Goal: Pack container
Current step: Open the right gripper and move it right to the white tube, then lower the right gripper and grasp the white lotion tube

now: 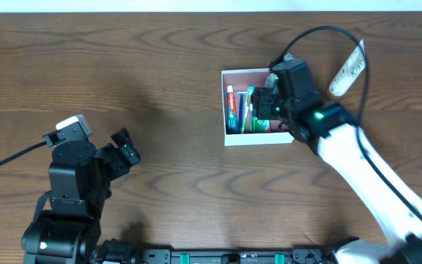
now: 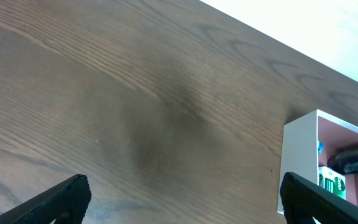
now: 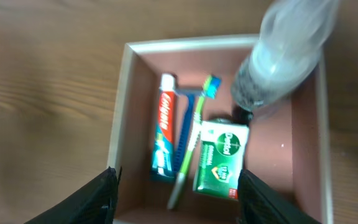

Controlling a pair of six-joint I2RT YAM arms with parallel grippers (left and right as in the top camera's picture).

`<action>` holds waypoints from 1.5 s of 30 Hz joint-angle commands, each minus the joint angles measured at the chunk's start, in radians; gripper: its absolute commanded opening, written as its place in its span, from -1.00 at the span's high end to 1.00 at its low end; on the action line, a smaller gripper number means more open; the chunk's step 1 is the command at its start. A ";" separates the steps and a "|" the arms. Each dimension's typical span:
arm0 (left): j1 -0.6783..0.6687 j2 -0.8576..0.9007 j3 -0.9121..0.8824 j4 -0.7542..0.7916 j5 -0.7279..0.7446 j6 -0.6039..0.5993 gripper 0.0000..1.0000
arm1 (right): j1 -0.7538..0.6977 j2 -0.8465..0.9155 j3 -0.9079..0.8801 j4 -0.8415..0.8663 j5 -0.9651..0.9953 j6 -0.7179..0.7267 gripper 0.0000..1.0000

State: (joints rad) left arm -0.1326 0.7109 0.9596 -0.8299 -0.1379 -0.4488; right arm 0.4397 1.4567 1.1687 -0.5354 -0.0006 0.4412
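Apparently dropping bottle [image 3: 284,50] into box [image 3: 120,112].
Empty and parted: right end effector [image 3: 178,186], left end effector [image 2: 182,193]; next, lift the right clear.

You are looking at a big wooden table [image 1: 160,73]. It is dark brown, and you can see wavy lines in the wood running from side to side. The table fills most of the overhead and left wrist views. Along its far edge, at the top of the overhead view, you see a thin pale strip [image 1: 196,4]. You cannot tell if it is wall or floor. In the left wrist view a bright white area [image 2: 303,25] shows past the table's edge. The light is soft and even. A dim, fuzzy shadow [image 2: 160,130] lies on the wood.
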 commanded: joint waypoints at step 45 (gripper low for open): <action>0.003 0.000 0.001 0.001 -0.005 -0.009 -0.96 | -0.539 0.094 0.013 0.217 0.098 -0.317 -0.19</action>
State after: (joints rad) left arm -0.1326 0.7109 0.9596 -0.8299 -0.1379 -0.4488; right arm -0.0933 1.5345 1.1725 -0.3325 0.1417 0.1699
